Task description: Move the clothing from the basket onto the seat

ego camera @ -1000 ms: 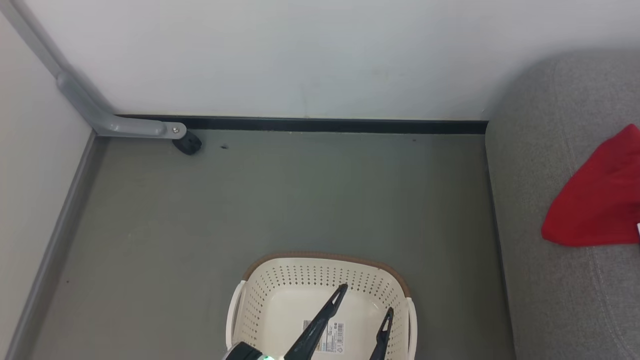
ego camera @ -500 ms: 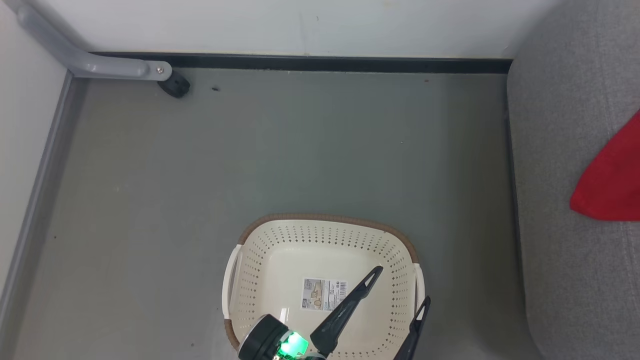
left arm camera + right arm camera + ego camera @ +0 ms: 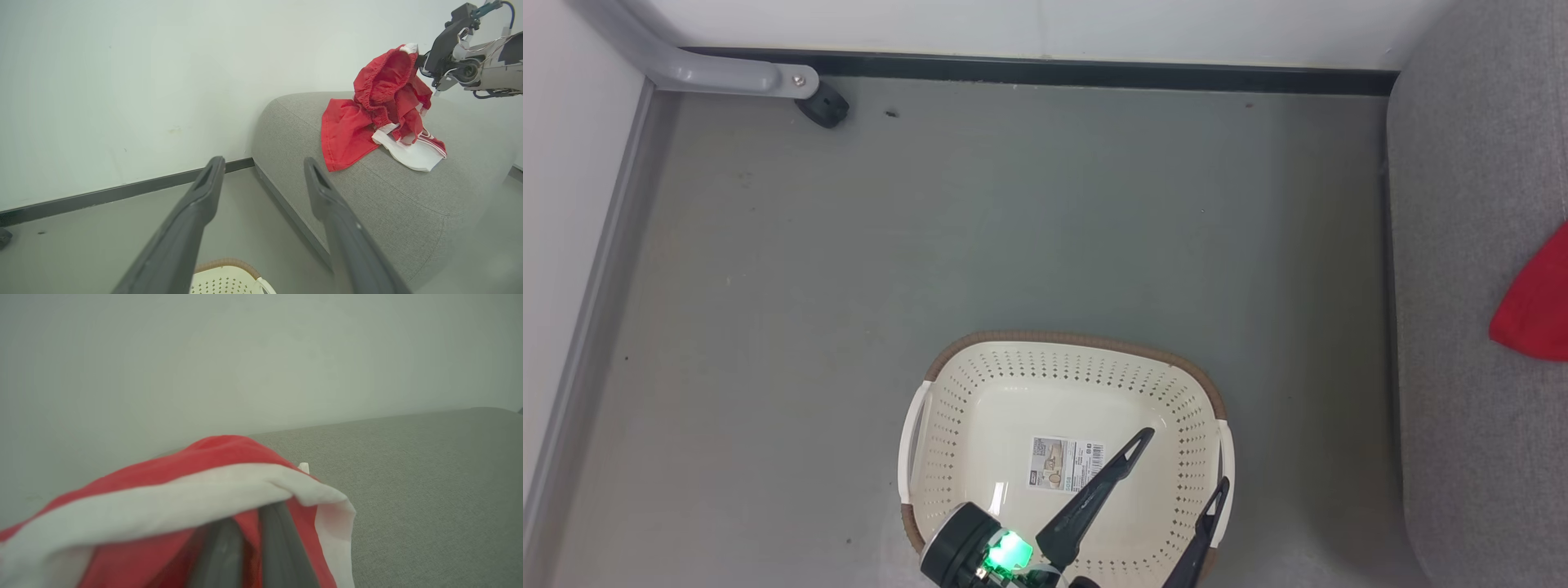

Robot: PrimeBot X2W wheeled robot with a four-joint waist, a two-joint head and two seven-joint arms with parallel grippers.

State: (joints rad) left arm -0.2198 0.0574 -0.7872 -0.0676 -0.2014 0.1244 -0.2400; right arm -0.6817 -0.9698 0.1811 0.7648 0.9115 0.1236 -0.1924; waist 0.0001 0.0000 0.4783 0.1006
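The right gripper (image 3: 421, 63) is pressed shut on the clothing (image 3: 367, 118), pinching its white-edged top and holding it raised, while the lower red folds and a white panel lie on the seat (image 3: 388, 196). The left gripper (image 3: 1183, 464) is spread wide with nothing between its fingers, hovering over the basket (image 3: 1062, 336), whose label (image 3: 1067, 464) shows on its bottom. The basket stands on the floor (image 3: 1013, 229) near the seat.

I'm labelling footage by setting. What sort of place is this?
Probably a living-room corner, perhaps staged: a grey fabric sofa seat with red clothing on it, a cream laundry basket on the floor, and a plain white wall with dark skirting.
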